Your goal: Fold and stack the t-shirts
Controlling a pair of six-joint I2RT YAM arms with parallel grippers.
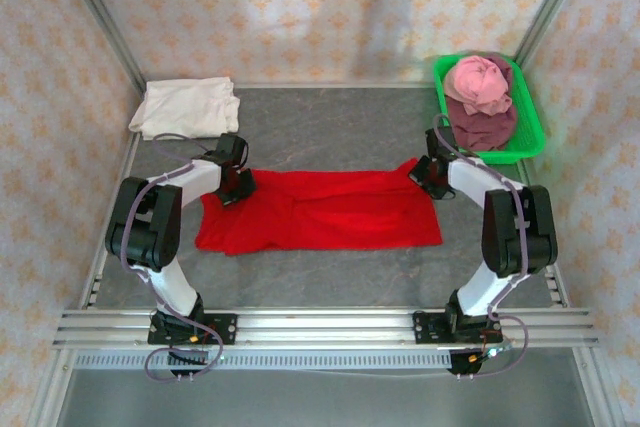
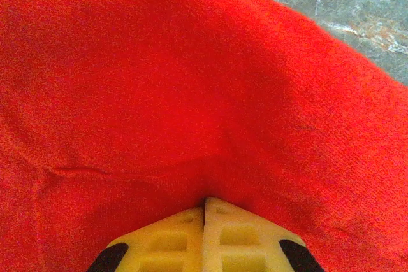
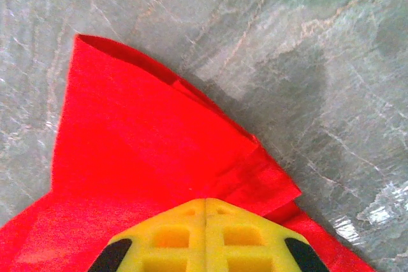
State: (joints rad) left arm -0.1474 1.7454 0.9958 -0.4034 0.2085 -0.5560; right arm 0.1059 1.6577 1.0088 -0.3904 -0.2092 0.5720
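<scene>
- The red t-shirt [image 1: 320, 212] lies flat on the bench [image 1: 330, 127] in the middle of the overhead frame. Its long axis runs left to right, between my two arms.
- It is a wide band, somewhat deeper at its left end. I cannot tell which end is the collar.
- The left end effector [image 1: 232, 192] sits on the shirt's upper left corner. On its wrist camera the left end effector [image 2: 204, 200] has its yellow fingers [image 2: 172, 240] pressed together, with red cloth creased into the tips, so it is clamped on the shirt.
- The right end effector [image 1: 425, 175] is at the upper right corner. On its wrist camera the right end effector [image 3: 205, 200] is likewise closed together. It is just above the layered edge of the red t-shirt [image 3: 140, 157], whose corner points to the upper left of that frame.
- I count four shirts. One is red. One cream t-shirt [image 1: 188, 107] lies folded at the upper left of the bench, well apart from the red one.
- One pink t-shirt [image 1: 478, 82] is bunched on top of one maroon t-shirt [image 1: 482, 127]. Both are in the single green tray [image 1: 530, 127] at the upper right.
</scene>
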